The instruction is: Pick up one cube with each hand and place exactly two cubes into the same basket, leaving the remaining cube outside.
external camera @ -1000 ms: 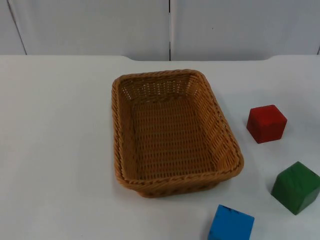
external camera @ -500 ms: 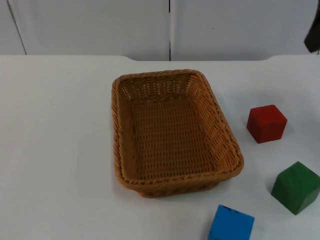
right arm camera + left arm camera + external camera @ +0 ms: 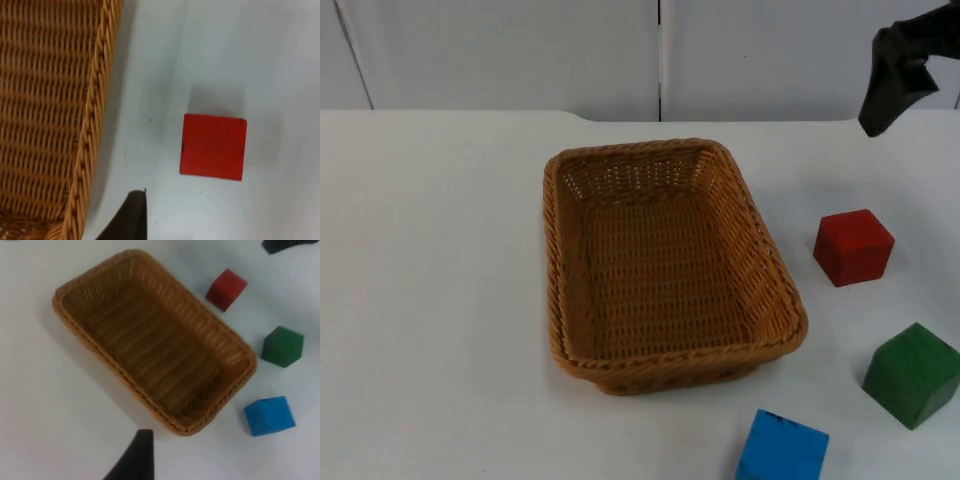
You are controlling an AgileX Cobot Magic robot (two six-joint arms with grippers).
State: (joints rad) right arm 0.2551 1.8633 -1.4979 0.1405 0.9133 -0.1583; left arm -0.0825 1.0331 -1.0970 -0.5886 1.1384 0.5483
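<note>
Cubes lie outside the basket [image 3: 670,265], all three on the white table [image 3: 430,300]. Whether the right gripper [image 3: 892,85] is open or closed cannot be told; it hangs above the table's far right, beyond the red cube [image 3: 853,246]. Nearer the front sit the green cube [image 3: 912,374] and the blue cube [image 3: 782,447]. The wicker basket stands left of them, holding nothing.

White table [image 3: 440,300], wicker basket [image 3: 772,300], red cube [image 3: 853,247], green cube [image 3: 912,374], blue cube [image 3: 782,449]
</note>
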